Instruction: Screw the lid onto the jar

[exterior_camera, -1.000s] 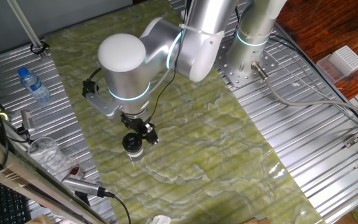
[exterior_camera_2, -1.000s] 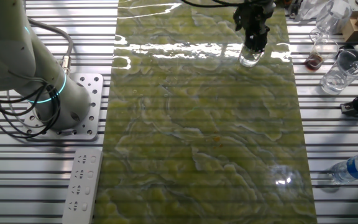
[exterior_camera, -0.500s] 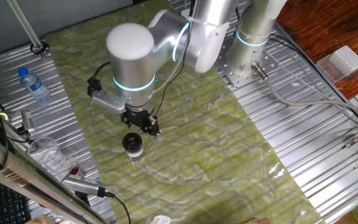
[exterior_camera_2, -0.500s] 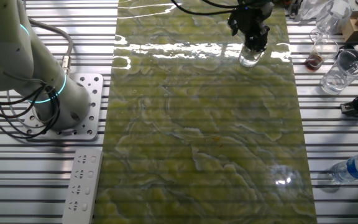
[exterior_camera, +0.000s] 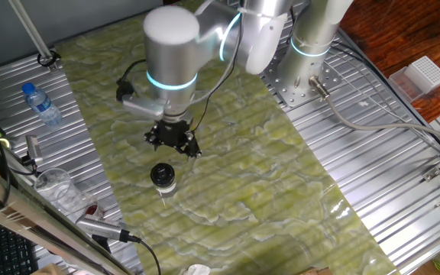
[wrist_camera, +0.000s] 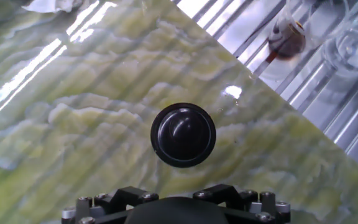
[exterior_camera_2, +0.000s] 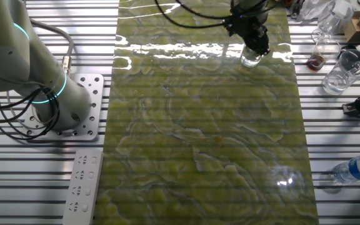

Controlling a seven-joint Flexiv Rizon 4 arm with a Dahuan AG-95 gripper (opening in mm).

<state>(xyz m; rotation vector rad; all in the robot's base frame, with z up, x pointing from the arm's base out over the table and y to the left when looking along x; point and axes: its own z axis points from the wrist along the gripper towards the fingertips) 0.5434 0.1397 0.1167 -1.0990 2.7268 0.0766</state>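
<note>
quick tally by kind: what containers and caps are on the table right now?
Black lid: 1, sitting on the jar
Glass jar: 1
Plastic bottle with blue cap: 1
Clear cup: 1
Small glass with dark liquid: 1
Total: 5
Clutter at the frame edges is too unclear to count.

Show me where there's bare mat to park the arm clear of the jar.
The green mat is bare from the jar down to the far end near the bottle, and across toward the arm base. It's crowded beside the jar: cups sit on the rail edge.
</note>
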